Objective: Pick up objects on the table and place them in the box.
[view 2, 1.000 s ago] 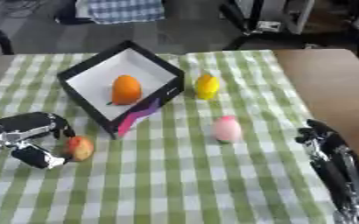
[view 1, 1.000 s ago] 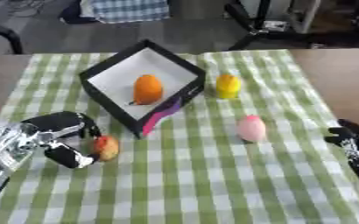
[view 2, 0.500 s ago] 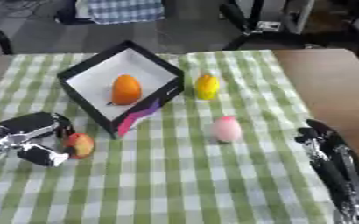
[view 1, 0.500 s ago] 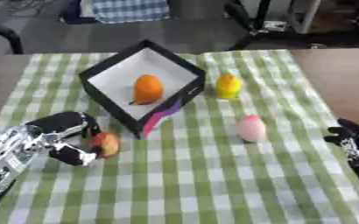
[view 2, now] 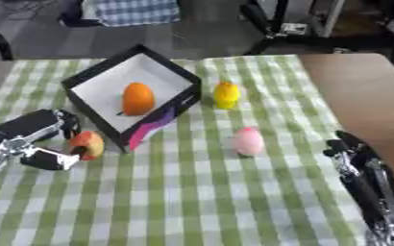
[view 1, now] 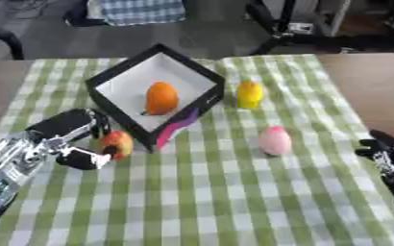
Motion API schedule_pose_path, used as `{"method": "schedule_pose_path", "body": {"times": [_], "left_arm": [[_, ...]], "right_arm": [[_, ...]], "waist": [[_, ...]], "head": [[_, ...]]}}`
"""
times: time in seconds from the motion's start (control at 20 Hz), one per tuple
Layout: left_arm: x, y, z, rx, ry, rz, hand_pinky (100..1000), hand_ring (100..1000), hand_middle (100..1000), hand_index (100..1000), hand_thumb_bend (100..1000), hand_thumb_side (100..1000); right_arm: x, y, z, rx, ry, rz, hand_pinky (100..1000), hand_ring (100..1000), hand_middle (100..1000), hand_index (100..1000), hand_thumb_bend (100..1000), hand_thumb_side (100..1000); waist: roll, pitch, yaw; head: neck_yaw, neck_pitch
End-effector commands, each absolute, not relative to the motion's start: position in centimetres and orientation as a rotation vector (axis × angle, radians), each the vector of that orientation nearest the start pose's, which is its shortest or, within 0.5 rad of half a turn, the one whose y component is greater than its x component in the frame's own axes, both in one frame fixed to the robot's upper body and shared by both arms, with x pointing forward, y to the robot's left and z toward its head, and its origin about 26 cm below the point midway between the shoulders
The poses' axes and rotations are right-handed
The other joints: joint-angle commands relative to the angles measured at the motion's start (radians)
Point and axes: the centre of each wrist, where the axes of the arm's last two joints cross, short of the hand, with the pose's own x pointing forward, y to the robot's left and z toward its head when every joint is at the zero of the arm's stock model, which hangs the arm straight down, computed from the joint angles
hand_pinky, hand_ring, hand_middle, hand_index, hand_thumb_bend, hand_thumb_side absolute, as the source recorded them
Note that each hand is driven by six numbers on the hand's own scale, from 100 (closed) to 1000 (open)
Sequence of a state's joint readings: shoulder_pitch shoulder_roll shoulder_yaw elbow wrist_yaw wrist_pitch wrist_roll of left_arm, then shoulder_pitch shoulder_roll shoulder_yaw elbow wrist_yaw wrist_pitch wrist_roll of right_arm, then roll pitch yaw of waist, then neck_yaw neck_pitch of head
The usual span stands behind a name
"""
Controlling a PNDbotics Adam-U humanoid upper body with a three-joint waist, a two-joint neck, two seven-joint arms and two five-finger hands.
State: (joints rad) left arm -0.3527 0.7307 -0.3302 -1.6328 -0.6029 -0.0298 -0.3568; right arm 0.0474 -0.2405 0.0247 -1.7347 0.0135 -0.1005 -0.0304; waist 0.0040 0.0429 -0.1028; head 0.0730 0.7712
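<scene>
- Two hands show on my feed: my left hand [view 1: 66, 139] at the left edge has its fingers and thumb curled around a red-and-yellow fruit [view 1: 117, 144] held just above the green checked cloth [view 1: 234, 202], just beside the box [view 1: 116, 85].
- My right hand [view 2: 356, 158] rests near the lower right corner, fingers relaxed, holding nothing.
- I see an orange fruit [view 1: 161, 97] inside the box.
- Outside it, a yellow fruit [view 1: 249, 94] sits just right of the box, and a pink fruit [view 1: 274, 140] lies nearer me.
</scene>
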Motion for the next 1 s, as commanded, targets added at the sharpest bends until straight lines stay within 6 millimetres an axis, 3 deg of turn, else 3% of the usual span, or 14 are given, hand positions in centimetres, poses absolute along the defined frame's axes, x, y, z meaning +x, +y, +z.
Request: {"method": "schedule_pose_path", "body": {"times": [0.05,0.15,0.3,0.8,1.0], "left_arm": [[33.6,31.0,19.5,0.800,-1.499,-1.569,737,575,590,464,100,276],[33.6,30.8,22.4,0.864,-1.542,-1.554,738,577,592,466,100,273],[34.7,30.5,24.3,0.928,-1.534,-1.518,738,580,596,468,100,261],[40.6,26.3,25.9,0.967,-1.436,-1.349,738,581,602,477,100,244],[42.6,25.2,25.0,0.987,-1.381,-1.246,738,581,602,496,100,254]], "right_arm": [[26.3,-29.5,3.5,-0.204,-1.787,0.224,886,712,700,848,100,643],[26.3,-29.5,3.5,-0.203,-1.786,0.225,886,712,700,848,100,642],[26.2,-29.4,3.3,-0.196,-1.780,0.231,886,712,700,848,100,644],[26.2,-29.0,3.1,-0.171,-1.775,0.234,886,712,700,848,100,645],[26.2,-28.8,3.0,-0.155,-1.773,0.237,886,712,699,848,100,646]], "waist": [[0.005,-0.020,0.002],[0.005,-0.023,0.002],[0.003,-0.028,-0.001],[-0.013,-0.029,-0.017],[-0.020,-0.027,-0.030]], "head": [[-0.005,-0.001],[-0.005,-0.001],[0.000,-0.001],[0.004,-0.001],[0.011,-0.001]]}}
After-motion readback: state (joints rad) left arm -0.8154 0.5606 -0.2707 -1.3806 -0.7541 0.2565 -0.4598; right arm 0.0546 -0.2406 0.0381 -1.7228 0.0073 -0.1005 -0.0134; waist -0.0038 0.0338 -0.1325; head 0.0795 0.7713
